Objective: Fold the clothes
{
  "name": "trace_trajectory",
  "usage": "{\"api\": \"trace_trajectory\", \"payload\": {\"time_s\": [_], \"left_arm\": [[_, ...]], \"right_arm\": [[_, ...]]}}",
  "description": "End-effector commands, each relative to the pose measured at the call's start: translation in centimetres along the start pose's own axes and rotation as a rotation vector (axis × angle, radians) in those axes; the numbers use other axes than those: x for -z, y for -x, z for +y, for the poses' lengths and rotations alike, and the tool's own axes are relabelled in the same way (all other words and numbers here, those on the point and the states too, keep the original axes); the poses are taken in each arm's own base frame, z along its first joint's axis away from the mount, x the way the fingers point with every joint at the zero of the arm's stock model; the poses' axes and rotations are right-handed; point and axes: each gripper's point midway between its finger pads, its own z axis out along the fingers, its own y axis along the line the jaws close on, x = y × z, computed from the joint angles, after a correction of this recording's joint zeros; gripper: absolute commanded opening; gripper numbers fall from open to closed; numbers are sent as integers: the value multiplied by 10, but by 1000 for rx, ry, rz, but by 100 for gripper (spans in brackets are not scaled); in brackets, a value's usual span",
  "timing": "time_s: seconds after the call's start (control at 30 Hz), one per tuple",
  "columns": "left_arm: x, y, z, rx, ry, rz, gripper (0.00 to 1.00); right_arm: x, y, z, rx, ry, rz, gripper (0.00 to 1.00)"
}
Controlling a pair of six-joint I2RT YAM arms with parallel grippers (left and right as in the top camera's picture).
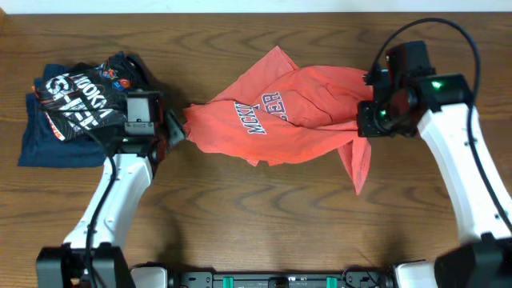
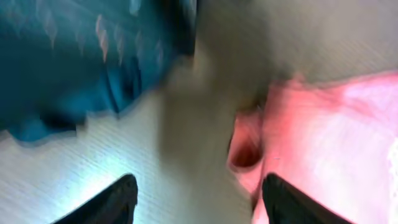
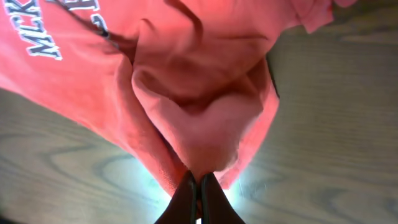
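The coral-red shirt lies crumpled in the middle of the table, its dark-and-white lettering facing up. My right gripper is shut on a bunched fold at the shirt's right side; in the right wrist view the fingers pinch the red fabric. My left gripper is open beside the shirt's left corner. In the blurred left wrist view its fingers stand wide apart over bare table, the right finger at the edge of the red cloth.
A pile of navy and black garments with white lettering lies at the far left, just behind my left gripper; it shows teal-blue in the left wrist view. My black base bar runs along the front.
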Motion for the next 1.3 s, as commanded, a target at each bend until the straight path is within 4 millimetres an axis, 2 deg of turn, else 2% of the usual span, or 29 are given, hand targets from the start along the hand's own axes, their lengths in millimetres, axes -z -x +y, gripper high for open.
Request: {"api": "trace_trajectory", "payload": {"time_s": [0.0, 0.07, 0.17, 0.3, 0.63, 0.7, 0.8, 0.83, 0.97, 1.07, 1.17, 1.27], "left_arm": [[-1, -30, -16, -7, -102, 162, 66], [-2, -48, -15, -3, -111, 247, 65], [-9, -65, -12, -16, -86, 307, 62], [-21, -73, -21, -48, -97, 316, 62], [-48, -84, -62, -151, -173, 282, 61], [-51, -82, -65, -152, -181, 269, 50], [-51, -76, -69, -153, -197, 245, 14], [-50, -75, -69, -153, -199, 242, 6], [-29, -80, -75, -188, -256, 276, 6], [4, -86, -62, -213, -218, 326, 6], [46, -88, -47, -200, -184, 368, 6], [82, -74, -45, -199, -212, 313, 6]], "right_arm": [[-11, 8, -7, 3, -26, 3, 1], [-16, 13, -11, 3, -42, -3, 1], [-20, 19, -11, 5, -44, -22, 1], [-20, 22, -11, 7, -46, -31, 1], [-20, 21, -11, 7, -45, -29, 1], [-20, 21, -11, 6, -46, -27, 1], [-20, 21, -12, 6, -46, -26, 1], [-20, 21, -12, 6, -47, -26, 1], [-20, 21, -17, 6, -76, -30, 1], [-19, 22, -24, 5, -121, -34, 1], [-19, 22, -26, 5, -128, -34, 1], [-19, 23, -25, 5, -128, -35, 1]]}}
